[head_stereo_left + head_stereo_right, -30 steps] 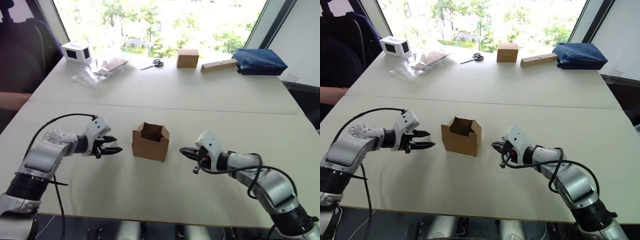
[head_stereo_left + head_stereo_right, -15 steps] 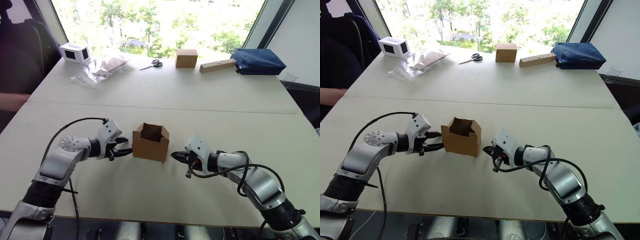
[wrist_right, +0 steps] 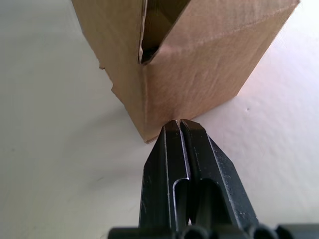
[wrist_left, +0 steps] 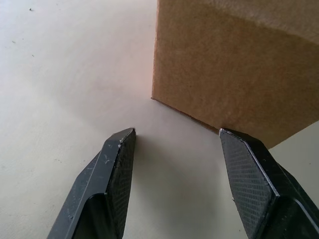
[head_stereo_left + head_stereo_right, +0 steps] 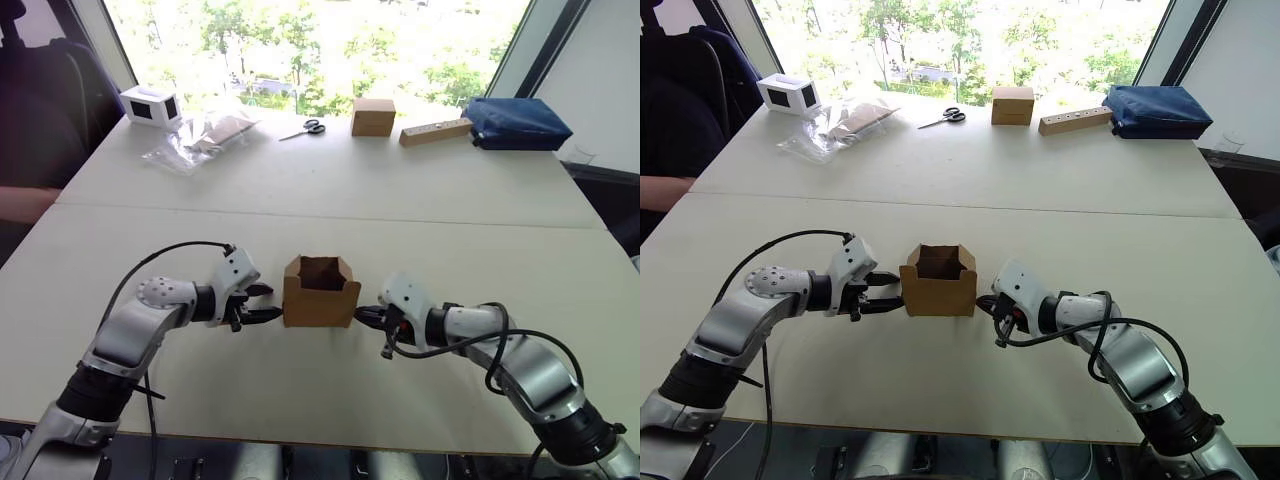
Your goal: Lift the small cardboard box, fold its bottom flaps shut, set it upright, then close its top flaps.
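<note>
The small cardboard box (image 5: 320,293) stands on the table with its open end up, and its top flaps (image 5: 322,268) rise around the opening. Its bottom flaps are hidden underneath. My left gripper (image 5: 267,303) is open just left of the box, low at the table; in the left wrist view the box wall (image 4: 234,64) is a short way beyond the spread fingertips. My right gripper (image 5: 365,313) is shut and empty, its tips (image 3: 180,122) against the box's lower right corner (image 3: 149,127).
At the far side of the table lie a white box with dark windows (image 5: 150,103), a plastic bag (image 5: 200,135), scissors (image 5: 305,128), a brown cardboard cube (image 5: 373,116), a wooden block (image 5: 437,131) and a blue bag (image 5: 518,123). A person's arm (image 5: 25,200) rests at the left edge.
Both grippers have closed in on the box from either side. The box has turned to face me squarely and slid slightly right. The right gripper's tips now touch it.
</note>
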You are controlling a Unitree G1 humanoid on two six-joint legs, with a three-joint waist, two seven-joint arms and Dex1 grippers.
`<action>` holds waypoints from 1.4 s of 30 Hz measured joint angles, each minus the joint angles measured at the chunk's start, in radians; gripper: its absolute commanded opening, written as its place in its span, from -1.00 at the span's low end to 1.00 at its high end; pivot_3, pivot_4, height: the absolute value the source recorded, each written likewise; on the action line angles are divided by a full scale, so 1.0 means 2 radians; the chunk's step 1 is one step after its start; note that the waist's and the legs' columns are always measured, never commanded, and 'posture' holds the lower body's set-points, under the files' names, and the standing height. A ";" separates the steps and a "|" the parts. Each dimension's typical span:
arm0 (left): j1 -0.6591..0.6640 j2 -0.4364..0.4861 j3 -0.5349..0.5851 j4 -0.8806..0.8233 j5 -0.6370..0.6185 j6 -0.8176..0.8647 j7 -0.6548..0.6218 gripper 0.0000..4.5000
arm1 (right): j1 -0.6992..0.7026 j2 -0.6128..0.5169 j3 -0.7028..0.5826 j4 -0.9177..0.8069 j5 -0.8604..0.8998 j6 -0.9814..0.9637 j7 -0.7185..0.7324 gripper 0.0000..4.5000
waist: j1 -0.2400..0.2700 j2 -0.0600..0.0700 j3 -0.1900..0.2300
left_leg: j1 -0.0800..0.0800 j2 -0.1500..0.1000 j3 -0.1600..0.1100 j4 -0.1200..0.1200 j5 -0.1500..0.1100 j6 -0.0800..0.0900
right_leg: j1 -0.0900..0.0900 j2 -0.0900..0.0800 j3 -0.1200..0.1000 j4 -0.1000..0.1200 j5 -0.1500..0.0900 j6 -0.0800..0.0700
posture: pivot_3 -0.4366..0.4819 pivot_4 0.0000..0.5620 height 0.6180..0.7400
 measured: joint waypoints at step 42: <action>-0.138 0.023 -0.007 0.045 -0.076 0.033 -0.138 -0.99 | -0.106 0.006 -0.057 0.026 0.116 0.027 0.058 -1.00 | 0.000 0.000 0.000 | 0.000 -0.001 0.000 0.000 0.000 0.000 | 0.000 0.001 0.000 0.000 0.000 0.000 | -0.05 -0.47 1.00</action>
